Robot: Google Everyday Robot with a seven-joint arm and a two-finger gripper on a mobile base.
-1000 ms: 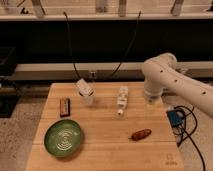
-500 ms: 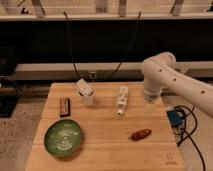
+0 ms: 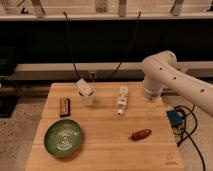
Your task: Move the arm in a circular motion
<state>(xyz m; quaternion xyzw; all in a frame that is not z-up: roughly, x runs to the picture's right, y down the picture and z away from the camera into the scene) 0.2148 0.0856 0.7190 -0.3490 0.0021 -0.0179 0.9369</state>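
The large white glossy robot arm (image 3: 172,80), built of thick rounded tube segments with small dark screw holes, reaches in from the right edge of the view. It bends at a bulbous joint above the far right corner of the pale wooden desk (image 3: 100,150) and from there points straight down. The claw (image 3: 151,110) hangs at its lower end, high above the desk's right side near the back edge. I cannot tell whether it is apart or together, and nothing can be seen in it.

A round green plate with a pale spiral pattern (image 3: 63,137) lies at the front left of the desk. Behind it rests a small dark brown rectangular block (image 3: 64,106). A white tilted container (image 3: 85,89) sits near the back, and a slim white bottle (image 3: 121,99) lies between it and the claw. A brown oblong item (image 3: 140,134) lies front right. A small blue box (image 3: 175,118) with black cables sits just off the desk's right edge.
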